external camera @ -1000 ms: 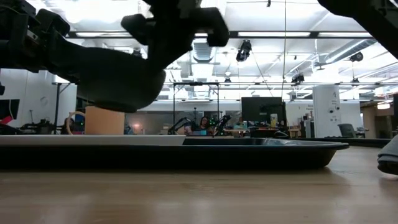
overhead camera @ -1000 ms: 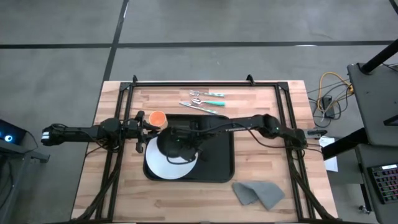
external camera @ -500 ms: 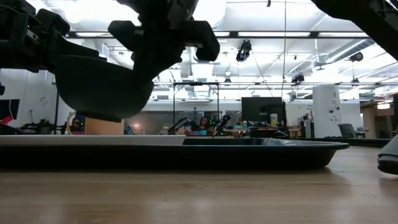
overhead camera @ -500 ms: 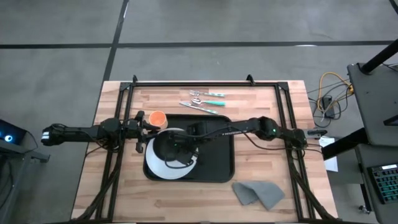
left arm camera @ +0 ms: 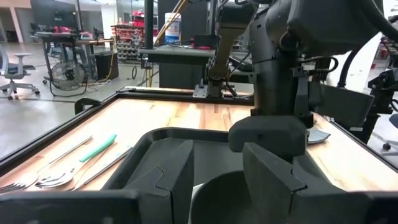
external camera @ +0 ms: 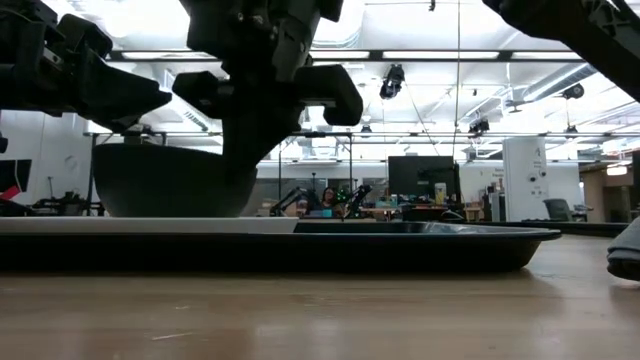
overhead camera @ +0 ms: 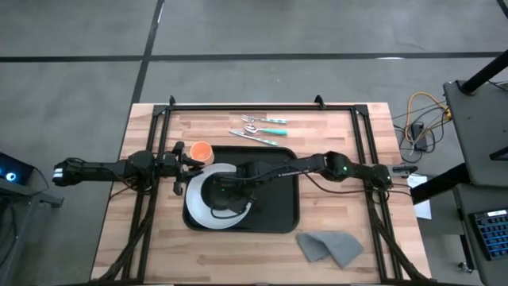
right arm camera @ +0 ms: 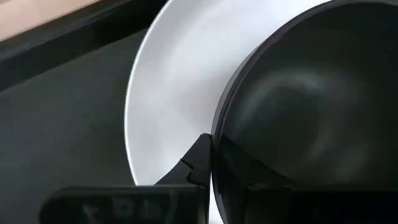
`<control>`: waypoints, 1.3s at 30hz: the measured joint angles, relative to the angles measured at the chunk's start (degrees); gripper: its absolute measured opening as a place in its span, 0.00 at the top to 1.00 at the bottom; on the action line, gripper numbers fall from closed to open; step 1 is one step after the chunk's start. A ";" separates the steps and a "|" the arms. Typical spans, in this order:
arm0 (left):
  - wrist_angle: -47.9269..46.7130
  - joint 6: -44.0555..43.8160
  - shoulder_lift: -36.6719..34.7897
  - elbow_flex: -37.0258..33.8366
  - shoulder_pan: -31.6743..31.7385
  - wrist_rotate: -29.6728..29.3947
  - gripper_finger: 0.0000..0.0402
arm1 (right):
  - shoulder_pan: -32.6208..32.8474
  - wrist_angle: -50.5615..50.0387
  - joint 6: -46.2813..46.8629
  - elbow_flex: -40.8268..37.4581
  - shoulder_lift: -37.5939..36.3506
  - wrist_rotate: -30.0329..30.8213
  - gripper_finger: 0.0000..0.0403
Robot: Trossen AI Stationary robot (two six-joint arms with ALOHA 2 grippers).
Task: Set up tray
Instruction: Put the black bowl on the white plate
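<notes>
Where the low view looks level across the table, the tray (external camera: 420,245) shows only as a dark edge-on band low in the frame, its floor hidden. Above it at left the right gripper (external camera: 262,150) pinches the rim of the black bowl (external camera: 165,180) — fingers closed on it, the bowl on the white plate (overhead camera: 198,213), which covers the tray's left half. In the high view's centre-left, the left gripper (overhead camera: 181,164) waits at the tray's left edge beside an orange cup (overhead camera: 200,151), fingers parted in its wrist view; cutlery (overhead camera: 262,129) lies beyond the tray.
</notes>
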 joint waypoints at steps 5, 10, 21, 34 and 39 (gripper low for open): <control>-0.02 0.02 0.35 0.00 0.00 0.00 0.71 | 0.02 0.08 0.39 -0.01 -0.02 0.12 0.98; 0.02 0.02 0.33 0.00 0.00 -0.02 0.71 | 0.02 1.13 0.26 -0.02 -0.02 0.16 0.98; 0.02 0.00 0.35 0.00 0.00 -0.02 0.71 | 0.02 1.67 -0.69 -0.13 -0.02 0.16 0.98; 0.02 0.02 0.35 0.00 0.00 -0.02 0.71 | 0.00 2.07 -1.49 -0.13 -0.06 0.20 0.92; 0.01 0.02 0.35 0.00 -0.01 -0.01 0.71 | 0.00 2.14 -0.95 -0.01 -0.06 0.41 0.85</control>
